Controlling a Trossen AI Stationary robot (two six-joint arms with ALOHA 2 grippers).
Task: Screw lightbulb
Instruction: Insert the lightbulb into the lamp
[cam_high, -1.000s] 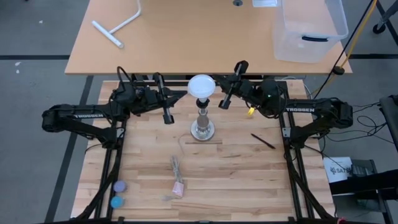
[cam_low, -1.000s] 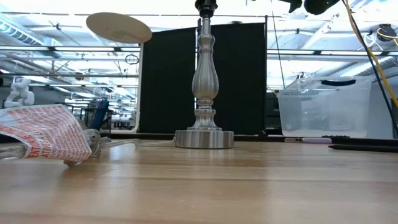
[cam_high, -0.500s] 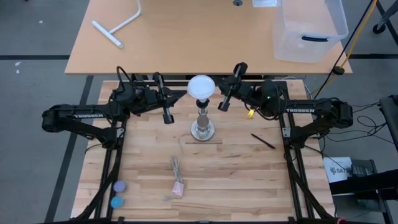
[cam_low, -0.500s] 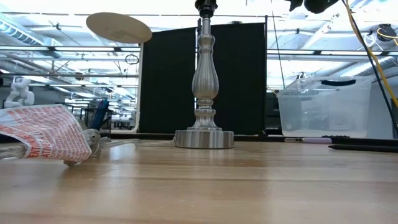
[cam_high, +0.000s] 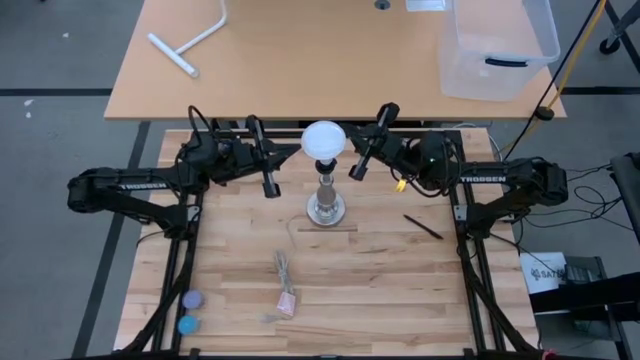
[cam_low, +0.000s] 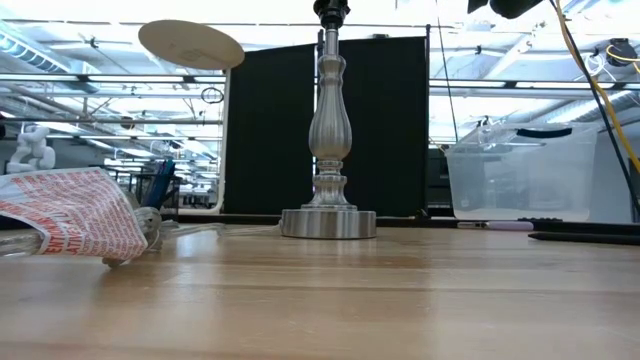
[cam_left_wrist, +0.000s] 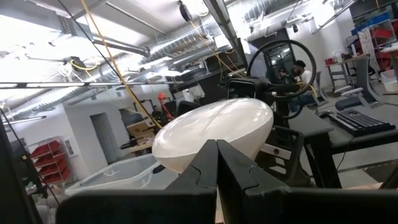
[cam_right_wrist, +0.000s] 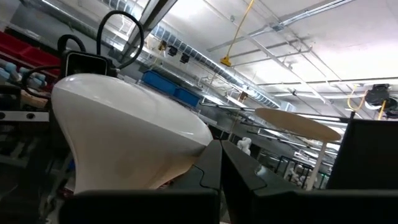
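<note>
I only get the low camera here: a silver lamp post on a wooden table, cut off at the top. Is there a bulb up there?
Observer: Yes. From above, the lightbulb sits on top of the lamp post.
Operator: Is anything holding it?
Observer: No. The left tool hangs to one side of the lightbulb, shut and right at its edge.
Operator: And the other arm?
Observer: The right tool hangs on the other side, also shut with its tips at the lightbulb's edge.
Operator: What is that red-printed thing at my left?
Observer: From above it is a small packet lying on the table near the front edge.
</note>
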